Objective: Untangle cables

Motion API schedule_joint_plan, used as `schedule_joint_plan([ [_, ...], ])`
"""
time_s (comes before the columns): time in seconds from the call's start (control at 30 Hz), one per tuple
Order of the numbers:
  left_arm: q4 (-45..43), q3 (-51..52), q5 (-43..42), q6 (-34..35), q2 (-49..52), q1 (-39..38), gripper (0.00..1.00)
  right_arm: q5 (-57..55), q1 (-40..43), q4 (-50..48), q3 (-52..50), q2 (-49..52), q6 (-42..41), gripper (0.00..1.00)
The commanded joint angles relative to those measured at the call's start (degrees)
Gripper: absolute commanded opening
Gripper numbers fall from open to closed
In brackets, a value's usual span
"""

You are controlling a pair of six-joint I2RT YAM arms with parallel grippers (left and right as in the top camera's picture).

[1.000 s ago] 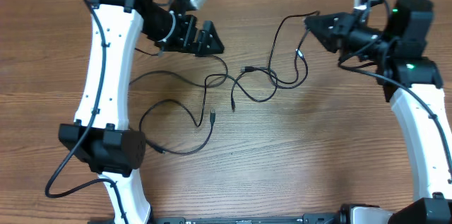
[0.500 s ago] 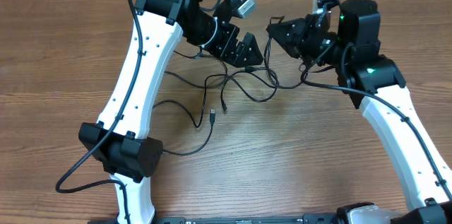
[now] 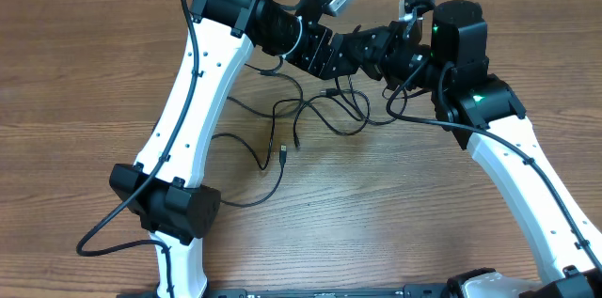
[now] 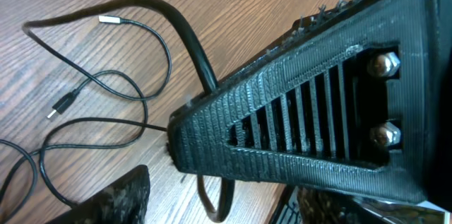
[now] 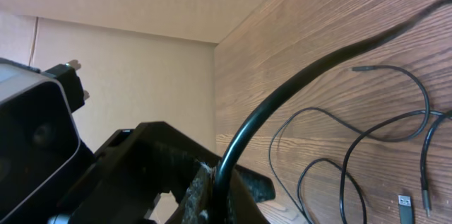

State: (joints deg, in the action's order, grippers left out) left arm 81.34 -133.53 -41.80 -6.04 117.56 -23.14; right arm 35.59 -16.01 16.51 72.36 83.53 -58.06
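One cable [image 5: 240,136] in closed right pincer [image 5: 212,181]

- Overhead view: light was even and diffuse from above; the table [image 3: 75,148] was bright and sharp to every edge, with only faint, soft shadows.
- Left wrist view: wood grain was sharp; the nearest foreground was dim and soft.
- Right wrist view: the cable [image 5: 304,75] near the lens was blurred.

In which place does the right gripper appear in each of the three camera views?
Overhead: right gripper at top centre, meeting the left gripper.
Left wrist: seen as a ribbed black wedge filling the right half.
Right wrist: its own fingers, bottom centre.
Shared landmark: the black cable it pinches.
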Motion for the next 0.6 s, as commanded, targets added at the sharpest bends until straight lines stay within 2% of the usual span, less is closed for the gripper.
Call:
schedule_joint_plan([
  [0.0, -0.61, -0.59, 0.94, 1.99, -0.28, -0.68, 0.52, 0.9, -0.7, -0.76, 0.5, -0.48, -0.7, 0.04],
  [0.1, -0.61, -0.59, 0.85, 2.03, -0.28, -0.68, 0.45, 0.87, -0.7, -1.95, 0.5, -0.48, -0.7, 0.04],
  [0.23, -0.61, -0.59, 0.85, 2.03, -0.24, -0.68, 0.3, 0.87, -0.7, -3.17, 0.5, -0.48, -0.74, 0.04],
  [0.37, -0.85, -0.59, 0.9, 2.01, -0.24, -0.68, 0.2, 0.87, -0.7, -3.15, 0.5, -0.48, -0.87, 0.04],
  [0.43, -1.09, -0.59, 0.87, 2.03, -0.24, -0.68, 0.19, 0.87, -0.7, -3.15, 0.5, -0.48, -0.87, 0.04],
  [0.57, -1.29, -0.59, 0.87, 2.03, -0.24, -0.68, 0.04, 0.87, -0.7, -3.13, 0.5, -0.48, -0.83, 0.04],
])
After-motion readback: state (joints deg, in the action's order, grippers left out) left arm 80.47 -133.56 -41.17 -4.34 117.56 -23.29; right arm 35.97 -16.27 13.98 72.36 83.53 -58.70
